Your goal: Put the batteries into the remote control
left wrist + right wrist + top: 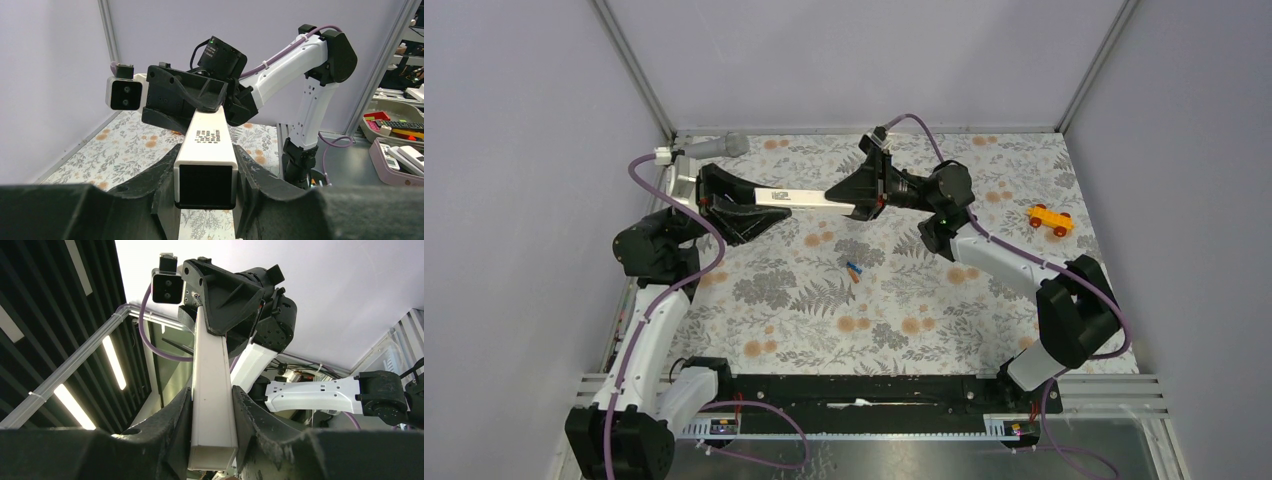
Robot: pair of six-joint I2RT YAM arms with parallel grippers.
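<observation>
Top external view, from the left: a grey microphone (716, 147) sits at the far-left edge, out of the work; just right of it the left gripper (759, 208) is clamped on one end of the white remote control (809, 200), which hangs above the far part of the floral table (904, 330); the right gripper (856, 195) pinches the other end, its fingers (171, 424) tight against both sides, probably so one arm steadies the bar while the other frees the battery end; the batteries (853, 270) lie on the table nearer, not yet loaded; an orange toy car (1049, 218) sits far right.
</observation>
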